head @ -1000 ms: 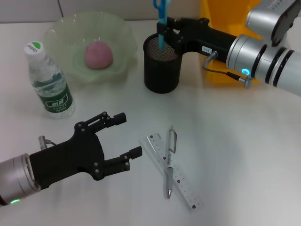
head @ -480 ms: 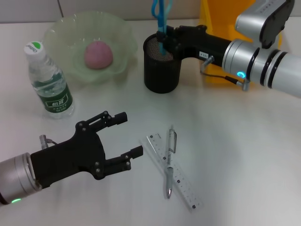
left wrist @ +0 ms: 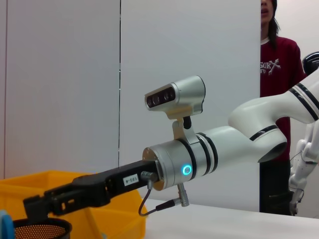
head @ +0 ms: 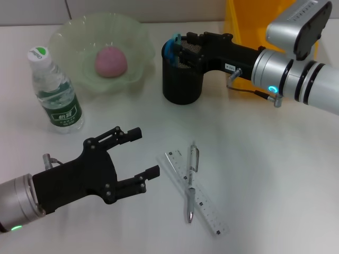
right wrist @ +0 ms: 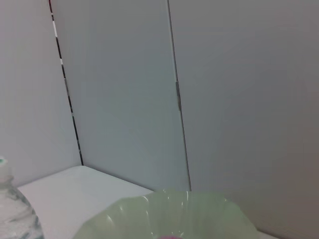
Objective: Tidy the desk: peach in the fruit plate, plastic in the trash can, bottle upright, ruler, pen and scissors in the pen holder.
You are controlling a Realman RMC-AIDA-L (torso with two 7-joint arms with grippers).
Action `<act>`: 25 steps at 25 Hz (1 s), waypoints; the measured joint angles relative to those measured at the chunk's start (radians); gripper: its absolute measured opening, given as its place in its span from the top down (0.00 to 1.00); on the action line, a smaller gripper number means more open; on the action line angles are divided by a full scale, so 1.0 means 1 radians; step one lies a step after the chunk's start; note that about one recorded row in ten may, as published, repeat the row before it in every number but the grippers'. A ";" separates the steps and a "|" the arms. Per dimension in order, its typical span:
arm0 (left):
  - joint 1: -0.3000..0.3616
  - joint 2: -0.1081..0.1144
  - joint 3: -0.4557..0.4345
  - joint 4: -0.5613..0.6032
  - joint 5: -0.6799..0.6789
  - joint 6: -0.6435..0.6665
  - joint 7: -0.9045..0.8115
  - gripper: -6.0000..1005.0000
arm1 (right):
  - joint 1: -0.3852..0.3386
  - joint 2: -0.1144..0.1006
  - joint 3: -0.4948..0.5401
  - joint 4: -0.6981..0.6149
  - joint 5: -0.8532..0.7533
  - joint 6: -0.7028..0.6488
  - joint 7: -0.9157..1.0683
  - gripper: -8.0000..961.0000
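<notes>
The black mesh pen holder (head: 183,79) stands at the back centre. The blue scissors (head: 170,47) sit in it, with only their handles above the rim. My right gripper (head: 184,46) hovers open over the holder's mouth, beside the handles. A clear ruler (head: 204,209) and a silver pen (head: 190,182) lie crossed on the table in front. My left gripper (head: 148,151) is open, low over the table, just left of them. The pink peach (head: 110,61) rests in the green fruit plate (head: 69,37). The bottle (head: 55,92) stands upright at left. The plastic is out of view.
A yellow bin (head: 238,21) stands behind my right arm, and it also shows as the yellow bin (left wrist: 99,224) in the left wrist view. A person (left wrist: 279,74) stands to the right of the table. The plate rim (right wrist: 169,206) fills the lower right wrist view.
The scissors, held upright above the holder before, have dropped into it. My right gripper has moved slightly down over the rim and let them go. The left arm has not moved.
</notes>
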 joint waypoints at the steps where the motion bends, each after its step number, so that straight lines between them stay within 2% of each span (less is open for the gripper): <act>1: 0.000 0.001 0.000 0.000 0.000 0.001 0.000 0.20 | -0.012 0.000 0.000 -0.014 0.000 -0.012 0.001 0.59; 3: 0.002 0.003 0.000 0.000 0.001 0.002 -0.002 0.20 | -0.058 -0.001 0.005 -0.068 0.000 -0.051 0.006 0.54; 4: 0.003 0.004 0.001 0.000 0.002 0.005 -0.005 0.20 | -0.113 -0.004 0.011 -0.140 0.001 -0.090 0.018 0.53; 5: 0.005 0.006 0.003 0.000 0.003 0.009 -0.006 0.20 | -0.113 -0.004 0.011 -0.140 0.001 -0.090 0.018 0.53; 9: 0.028 0.012 0.012 0.014 0.007 0.032 -0.008 0.20 | -0.228 -0.020 0.009 -0.336 -0.059 -0.122 0.220 0.48; 11: 0.037 0.015 0.012 0.018 0.007 0.035 -0.011 0.20 | -0.264 -0.034 0.013 -0.453 -0.180 -0.125 0.413 0.42; 14: 0.039 0.019 0.012 0.018 0.012 0.036 -0.020 0.20 | -0.284 -0.046 0.047 -0.662 -0.517 -0.152 0.833 0.32; 18: 0.039 0.020 0.012 0.027 0.029 0.030 -0.032 0.20 | -0.236 -0.039 0.116 -0.896 -1.005 -0.332 1.301 0.16; 19: 0.039 0.020 0.012 0.028 0.030 0.029 -0.034 0.20 | -0.209 -0.035 0.138 -0.937 -1.093 -0.384 1.381 0.15; 22: 0.045 0.023 0.010 0.028 0.037 0.027 -0.035 0.20 | -0.094 -0.034 0.173 -0.981 -1.270 -0.553 1.610 0.15; 25: 0.058 0.031 0.006 0.028 0.046 0.030 -0.039 0.20 | 0.031 -0.035 0.173 -0.951 -1.419 -0.674 1.777 0.14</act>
